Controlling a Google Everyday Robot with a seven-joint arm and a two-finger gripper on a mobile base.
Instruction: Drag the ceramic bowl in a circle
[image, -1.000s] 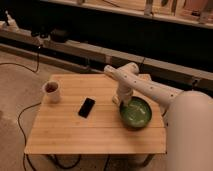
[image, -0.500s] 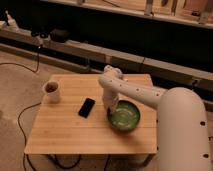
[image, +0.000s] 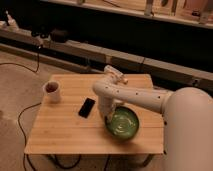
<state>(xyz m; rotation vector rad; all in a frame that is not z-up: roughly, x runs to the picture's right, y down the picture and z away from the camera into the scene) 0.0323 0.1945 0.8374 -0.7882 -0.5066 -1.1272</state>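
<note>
Three things sit on the wooden counter (image: 60, 135): a white mug (image: 52, 92) at the left, a black phone (image: 87, 107) near the middle, and the green bowl (image: 123, 125) toward the right front. The hand (image: 107, 118) reaches down, pinched shut on the bowl's left rim.

The robot's arm (image: 132, 95) is off-white all over, built of smooth, rounded tubular links with a matte plastic look. A row of small dark dots runs along the side of the long link. The joint cap (image: 114, 76) at the bend is blockier, with a flat pale face. The widest part is a large domed white shell (image: 190, 131). The gripper (image: 108, 118) ends the narrower lower link, at the left rim of the ceramic bowl (image: 124, 125).
</note>
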